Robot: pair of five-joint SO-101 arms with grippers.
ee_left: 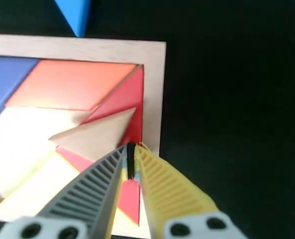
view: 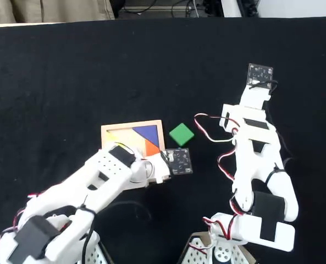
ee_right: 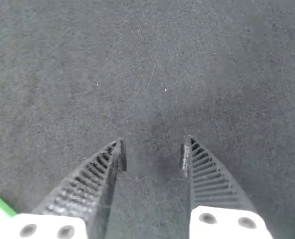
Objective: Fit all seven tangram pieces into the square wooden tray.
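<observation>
With the left tool (ee_left: pixel 131 152) pinched shut over the red piece (ee_left: pixel 122 97) in the wooden tray (ee_left: pixel 153 74), a push may lift its neighbours, while the right tool (ee_right: pixel 152 154) stands half open and the green square (view: pixel 181 133) lies outside.

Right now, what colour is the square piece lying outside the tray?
Green; the square piece shows best in the high view.

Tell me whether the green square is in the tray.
Out: the green square lies on the table beside the wooden tray.
</observation>
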